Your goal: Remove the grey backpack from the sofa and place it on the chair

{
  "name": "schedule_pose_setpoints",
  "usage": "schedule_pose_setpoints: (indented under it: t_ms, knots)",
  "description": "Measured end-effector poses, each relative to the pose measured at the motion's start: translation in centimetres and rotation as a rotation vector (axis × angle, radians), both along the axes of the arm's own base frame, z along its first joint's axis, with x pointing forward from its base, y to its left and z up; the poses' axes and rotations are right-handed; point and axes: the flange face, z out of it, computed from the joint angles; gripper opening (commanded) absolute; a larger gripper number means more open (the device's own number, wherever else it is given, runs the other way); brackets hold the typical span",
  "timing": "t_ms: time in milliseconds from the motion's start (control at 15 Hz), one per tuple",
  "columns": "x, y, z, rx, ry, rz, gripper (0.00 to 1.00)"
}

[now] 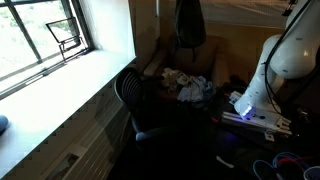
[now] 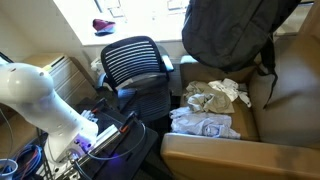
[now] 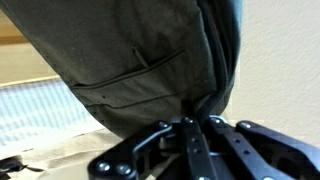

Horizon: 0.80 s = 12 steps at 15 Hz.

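Observation:
The grey backpack (image 2: 228, 35) hangs in the air above the brown sofa (image 2: 295, 90), lifted off the seat. It also shows in an exterior view as a dark shape (image 1: 188, 22) above the sofa (image 1: 218, 62). In the wrist view my gripper (image 3: 196, 124) is shut on a fold at the top of the backpack (image 3: 140, 60), which fills most of the frame. The black mesh office chair (image 2: 135, 62) stands beside the sofa's arm, nearer the window; its back also shows in an exterior view (image 1: 130, 90). The gripper itself is out of frame in both exterior views.
Crumpled light clothes (image 2: 212, 105) lie on the sofa seat (image 1: 188, 86). The robot's white base (image 2: 35, 100) stands on a stand with cables in front of the chair. A window sill (image 1: 70, 85) runs along the wall behind the chair.

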Motion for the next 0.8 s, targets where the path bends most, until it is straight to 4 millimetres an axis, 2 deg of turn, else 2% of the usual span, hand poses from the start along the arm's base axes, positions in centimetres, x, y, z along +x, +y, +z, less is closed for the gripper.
schedule_pose_setpoints:
  t_ms: [267, 533, 667, 800]
  knots:
    - [-1.4, 8.9, -0.9, -0.036, 0.112, 0.172, 0.01]
    - [-5.2, 18.0, -4.7, -0.088, 0.219, 0.368, 0.05]
    - [-6.9, 19.9, -6.0, -0.108, 0.241, 0.42, 0.05]
    - [-7.5, 19.9, -6.1, -0.112, 0.244, 0.428, 0.01]
